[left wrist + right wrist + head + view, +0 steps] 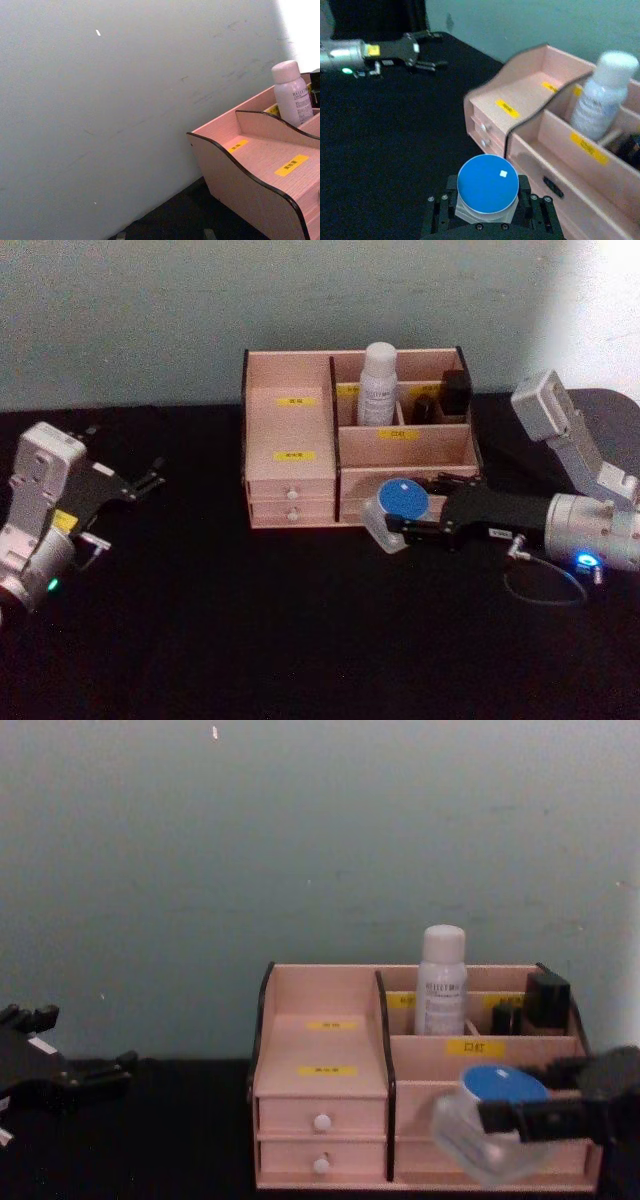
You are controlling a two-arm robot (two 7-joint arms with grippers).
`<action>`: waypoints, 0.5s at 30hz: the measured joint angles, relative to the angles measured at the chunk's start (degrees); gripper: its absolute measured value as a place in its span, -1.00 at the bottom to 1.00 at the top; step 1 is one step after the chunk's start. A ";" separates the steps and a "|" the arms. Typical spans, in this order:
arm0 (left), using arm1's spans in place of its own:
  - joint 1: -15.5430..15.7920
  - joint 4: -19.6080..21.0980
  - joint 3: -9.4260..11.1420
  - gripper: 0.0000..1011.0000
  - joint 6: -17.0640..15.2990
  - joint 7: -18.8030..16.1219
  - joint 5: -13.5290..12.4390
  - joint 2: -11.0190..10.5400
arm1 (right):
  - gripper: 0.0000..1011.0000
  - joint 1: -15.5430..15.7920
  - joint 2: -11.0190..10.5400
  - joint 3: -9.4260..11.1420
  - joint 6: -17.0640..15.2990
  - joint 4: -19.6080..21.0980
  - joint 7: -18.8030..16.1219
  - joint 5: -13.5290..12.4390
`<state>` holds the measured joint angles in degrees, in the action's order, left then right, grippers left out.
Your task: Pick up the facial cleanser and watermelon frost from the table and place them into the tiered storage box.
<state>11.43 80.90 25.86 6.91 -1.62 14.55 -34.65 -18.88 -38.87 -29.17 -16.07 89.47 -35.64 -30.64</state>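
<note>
Got watermelon frost (398,512) clamped in right gripper (392,527), jaws closed across the clear body under the blue lid (487,183). Sits tilted, just in front of the low front-right tier of the tiered storage box (290,435). Clear of the table (250,640). Seeing facial cleanser (378,383) already upright in a rear compartment, near small black items (455,392). Seeing left gripper (150,475) idle well off to the left, fingers spread, nothing held.

Probably plastic: fairly rigid, slight give, slick, not easily broken. Looks squat and fairly light, so no need for a hard squeeze. Best held mid-body below the lid, never by the lid alone, since could unscrew or pop off. Should level it before lowering. Set down gently, no dropping into the tier. Watch the tier's front wall on the way in.
</note>
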 joint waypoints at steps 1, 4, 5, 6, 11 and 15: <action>0.00 0.00 0.00 0.98 0.00 0.00 0.00 0.00 | 0.44 -0.36 0.16 -0.23 0.11 -0.02 -0.14 0.02; 0.00 0.00 0.00 0.98 0.00 0.00 0.00 0.00 | 0.44 -1.73 0.99 -0.94 0.43 -0.12 -0.39 0.01; 0.00 0.00 0.00 0.98 0.00 0.00 0.00 0.00 | 0.44 -2.02 1.23 -1.05 0.47 -0.13 -0.36 -0.04; 0.00 0.00 0.00 0.98 0.00 0.00 0.00 0.00 | 0.44 -2.31 1.51 -1.16 0.51 -0.15 -0.30 -0.10; 0.00 0.00 0.00 0.98 0.00 0.00 0.00 0.00 | 0.44 -4.74 3.86 -2.19 0.45 -1.07 0.62 -0.39; 0.00 0.00 0.00 0.98 0.00 0.00 0.00 0.00 | 0.44 -6.82 5.65 -3.39 -0.19 -2.39 1.39 -0.08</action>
<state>11.43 80.90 25.87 6.91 -1.62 14.55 -34.65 -25.70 -33.22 -32.57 -16.26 87.08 -34.25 -30.71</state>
